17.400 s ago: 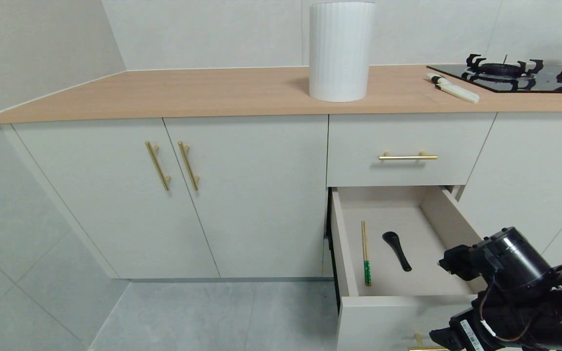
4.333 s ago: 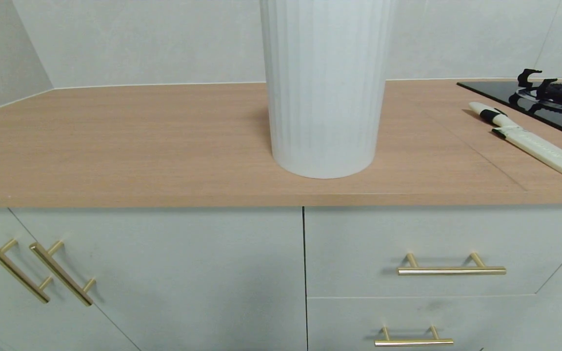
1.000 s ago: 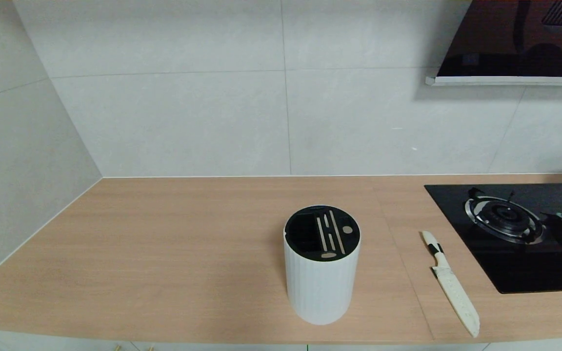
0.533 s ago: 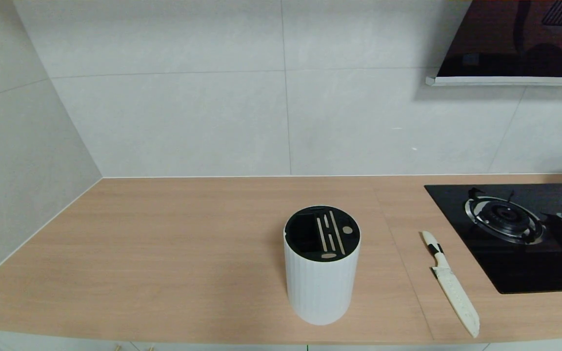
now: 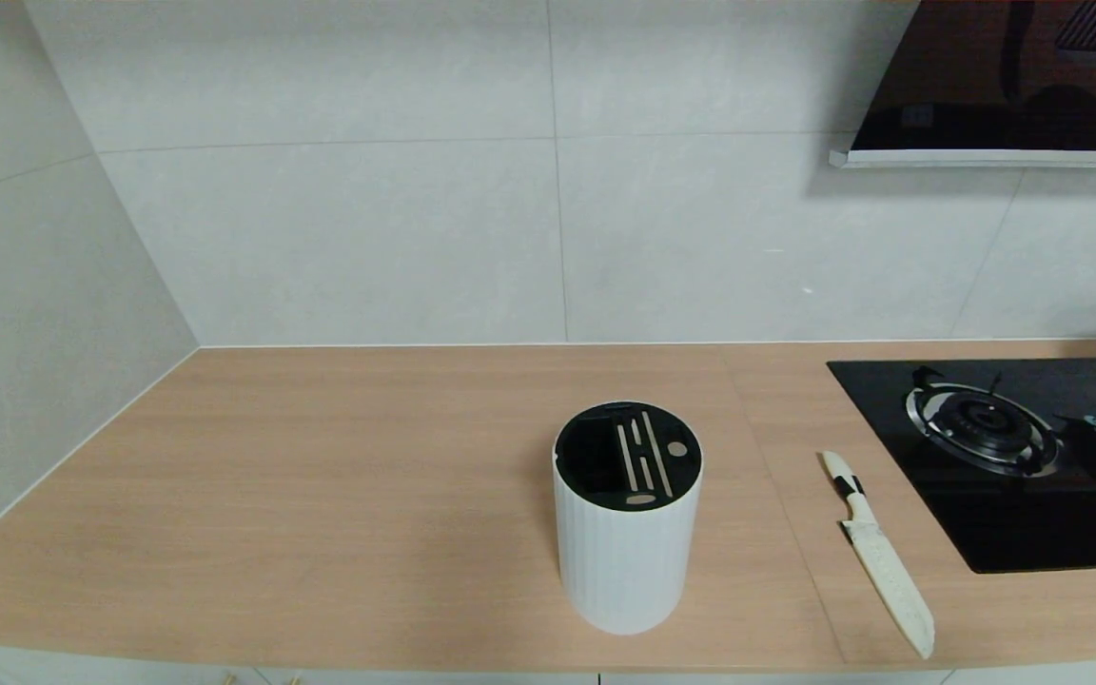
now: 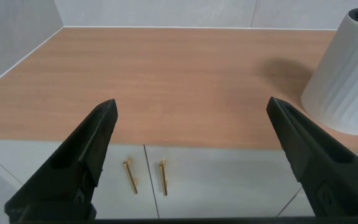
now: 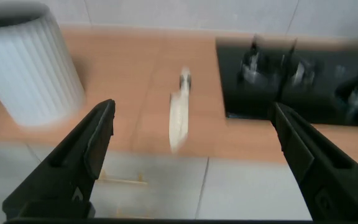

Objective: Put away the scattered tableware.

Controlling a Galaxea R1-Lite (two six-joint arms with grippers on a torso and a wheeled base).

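Note:
A cream-white knife (image 5: 876,557) with a black band on its handle lies flat on the wooden countertop (image 5: 339,495), right of a white ribbed holder (image 5: 626,538) with a black slotted top. In the right wrist view the knife (image 7: 179,115) lies ahead of my right gripper (image 7: 191,158), which is open and holds nothing, out in front of the counter edge. My left gripper (image 6: 191,155) is open too, off the counter's front edge, with the holder (image 6: 347,74) to one side of it.
A black gas hob (image 5: 1005,457) takes up the counter's right end, close to the knife, and a range hood (image 5: 1005,86) hangs above it. Tiled walls close the back and left. Two brass door handles (image 6: 146,177) sit below the counter edge.
The head camera has risen from the cabinet fronts to above the counter. The lower drawer with chopsticks and spoon, open at first, was shut by 4.3 s ago. Nothing on the counter moved in the last second.

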